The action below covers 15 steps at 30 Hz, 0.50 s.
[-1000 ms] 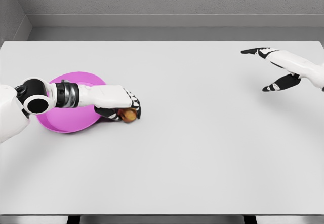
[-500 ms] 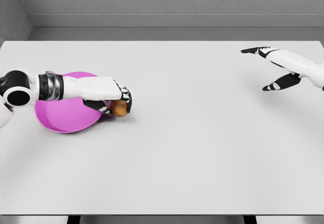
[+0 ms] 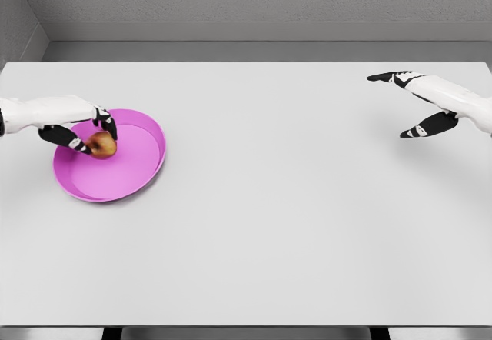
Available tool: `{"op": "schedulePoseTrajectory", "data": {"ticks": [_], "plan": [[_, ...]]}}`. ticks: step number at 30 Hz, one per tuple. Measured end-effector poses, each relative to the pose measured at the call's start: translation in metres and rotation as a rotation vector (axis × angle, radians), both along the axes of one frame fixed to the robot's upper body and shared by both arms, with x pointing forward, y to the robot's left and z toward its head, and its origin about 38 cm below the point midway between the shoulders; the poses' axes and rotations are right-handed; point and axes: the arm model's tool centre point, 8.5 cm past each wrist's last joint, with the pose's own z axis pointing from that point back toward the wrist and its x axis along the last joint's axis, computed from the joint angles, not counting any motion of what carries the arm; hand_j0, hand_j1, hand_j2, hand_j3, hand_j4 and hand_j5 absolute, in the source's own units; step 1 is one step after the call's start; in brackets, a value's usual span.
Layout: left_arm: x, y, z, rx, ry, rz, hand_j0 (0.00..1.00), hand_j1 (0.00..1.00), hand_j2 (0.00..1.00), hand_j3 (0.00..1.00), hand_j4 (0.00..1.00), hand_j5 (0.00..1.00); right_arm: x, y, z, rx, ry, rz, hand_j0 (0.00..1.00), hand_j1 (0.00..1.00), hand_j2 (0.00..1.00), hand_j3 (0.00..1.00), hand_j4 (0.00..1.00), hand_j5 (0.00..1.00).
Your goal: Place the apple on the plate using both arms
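Left hand point(image 3: 81, 128) curled around the apple point(image 3: 102, 144), dark fingers point(image 3: 108, 125) wrapped over its top and far side, thumb under the near side, so grasping it. Apple inside the plate point(image 3: 142, 172), over the upper left part of the bowl; whether resting on the plate's floor or held just above it, cannot tell. White left forearm reaching in from the left edge, lying across the plate's left rim and hiding a bit of it. Right hand point(image 3: 419, 105) far off at the upper right, holding nothing, fingers spread wide, one dark fingertip pointing left and another pointing down and left, hovering over or resting near the table's right side, well apart from plate and apple. Table point(image 3: 277, 225) wide, flat, pale grey and matte, bare between the two hands. Plate round, shallow, bright magenta, smooth with a raised rim and a lighter inner floor. Apple small, roundish, brownish orange with a dull sheen. Hands white-shelled with black joints and fingertips. Behind the table, a grey wall with a rough, grainy surface.
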Motion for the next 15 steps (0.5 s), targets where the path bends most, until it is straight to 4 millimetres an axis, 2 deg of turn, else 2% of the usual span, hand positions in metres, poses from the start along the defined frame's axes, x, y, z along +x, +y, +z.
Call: {"op": "schedulePoseTrajectory", "data": {"ticks": [1, 3, 4, 7, 9, 11, 15], "plan": [[0.002, -0.002, -0.004, -0.003, 0.006, 0.003, 0.65, 0.65, 0.65, 0.65, 0.65, 0.65, 0.000, 0.000, 0.001, 0.000, -0.002, 0.000, 1.00, 1.00, 1.00, 1.00, 1.00, 1.00], [0.005, -0.003, -0.005, -0.021, 0.008, 0.017, 0.92, 0.92, 0.92, 0.92, 0.92, 0.92, 0.000, 0.000, 0.000, -0.001, 0.000, 0.000, 1.00, 1.00, 1.00, 1.00, 1.00, 1.00], [0.007, -0.004, -0.006, -0.028, 0.009, 0.023, 0.99, 0.99, 0.99, 0.99, 0.99, 0.99, 0.000, 0.000, 0.001, -0.001, -0.002, 0.000, 1.00, 1.00, 1.00, 1.00, 1.00, 1.00], [0.009, -0.005, -0.006, -0.041, 0.005, 0.030, 1.00, 1.00, 1.00, 1.00, 1.00, 1.00, 0.000, 0.000, 0.000, 0.000, 0.000, 0.000, 1.00, 1.00, 1.00, 1.00, 1.00, 1.00], [0.013, -0.013, 0.008, -0.041, -0.029, 0.002, 1.00, 1.00, 1.00, 1.00, 1.00, 1.00, 0.000, 0.000, 0.000, 0.000, 0.000, 0.000, 1.00, 1.00, 1.00, 1.00, 1.00, 1.00], [0.011, -0.041, 0.025, -0.052, -0.075, -0.087, 1.00, 1.00, 1.00, 1.00, 1.00, 1.00, 0.000, 0.000, 0.001, -0.001, -0.002, 0.000, 1.00, 1.00, 1.00, 1.00, 1.00, 1.00], [-0.011, -0.134, 0.065, -0.126, -0.185, -0.361, 1.00, 1.00, 1.00, 1.00, 1.00, 1.00, 0.000, 0.000, 0.001, -0.001, -0.002, -0.001, 1.00, 1.00, 1.00, 1.00, 1.00, 1.00]]}}
